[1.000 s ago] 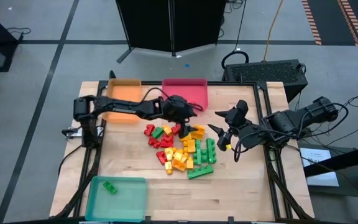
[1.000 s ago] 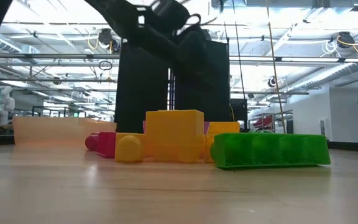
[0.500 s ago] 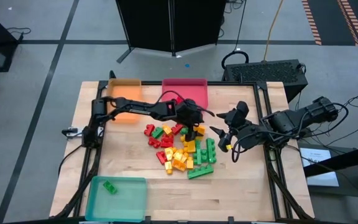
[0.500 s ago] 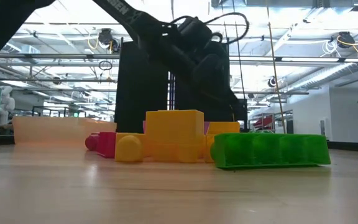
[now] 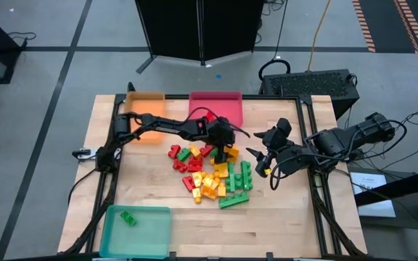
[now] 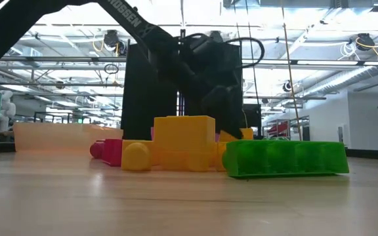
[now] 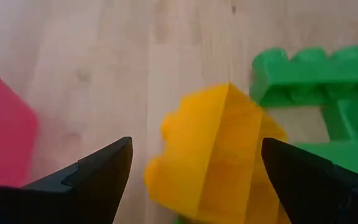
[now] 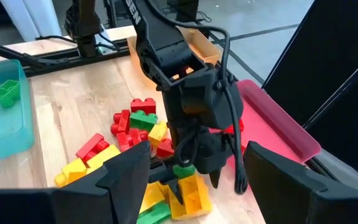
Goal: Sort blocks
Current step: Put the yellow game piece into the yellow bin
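Note:
The blocks (image 5: 210,172) lie in a loose pile of red, yellow-orange and green bricks at the table's middle. One green brick (image 5: 128,217) lies in the teal tray. My left gripper (image 5: 228,150) is open and low over the pile's far right part. Its fingers (image 7: 98,177) stand on either side of a yellow-orange brick (image 7: 219,155) that rests on the wood beside green bricks (image 7: 316,74). The right wrist view shows the same gripper (image 8: 196,182) over that brick (image 8: 188,193). My right gripper (image 5: 252,152) hovers open just right of the pile, pointing toward it.
An orange tray (image 5: 144,116) and a red tray (image 5: 220,105) sit along the far edge, and a teal tray (image 5: 140,235) sits at the near left corner. In the low view a long green brick (image 6: 286,159) and yellow bricks (image 6: 184,141) fill the foreground. Bare wood lies near and left of the pile.
My left arm has come down onto the pile's far right part, its gripper now astride a yellow-orange brick. My right arm has held still. No block has moved.

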You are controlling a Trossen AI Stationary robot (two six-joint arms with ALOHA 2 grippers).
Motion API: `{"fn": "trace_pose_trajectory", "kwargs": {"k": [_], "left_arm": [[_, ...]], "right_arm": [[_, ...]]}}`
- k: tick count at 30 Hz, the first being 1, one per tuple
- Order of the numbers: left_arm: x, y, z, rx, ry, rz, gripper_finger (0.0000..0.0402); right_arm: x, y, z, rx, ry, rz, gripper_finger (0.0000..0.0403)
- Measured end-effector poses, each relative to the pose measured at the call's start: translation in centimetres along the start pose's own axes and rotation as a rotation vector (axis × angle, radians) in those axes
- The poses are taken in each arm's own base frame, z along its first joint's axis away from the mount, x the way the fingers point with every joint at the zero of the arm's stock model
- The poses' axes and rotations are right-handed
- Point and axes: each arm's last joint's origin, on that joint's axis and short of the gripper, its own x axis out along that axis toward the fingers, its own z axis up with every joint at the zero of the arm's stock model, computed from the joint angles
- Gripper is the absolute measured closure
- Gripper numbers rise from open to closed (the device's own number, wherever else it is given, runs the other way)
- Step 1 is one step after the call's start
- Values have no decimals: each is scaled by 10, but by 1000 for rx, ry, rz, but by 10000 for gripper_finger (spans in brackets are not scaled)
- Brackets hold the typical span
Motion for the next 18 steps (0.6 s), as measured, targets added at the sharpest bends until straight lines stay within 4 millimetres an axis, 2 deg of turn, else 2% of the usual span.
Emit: {"fn": "trace_pose_trajectory", "kwargs": {"k": [9,18], "left_arm": [[11,-3,-10,7,46,-43,82],[10,-3,-1,-11,44,-34,142]], "right_arm": [[0,-1,-1,-9,5,-7,154],[0,-1,-1,-7,7,-9,154]]}}
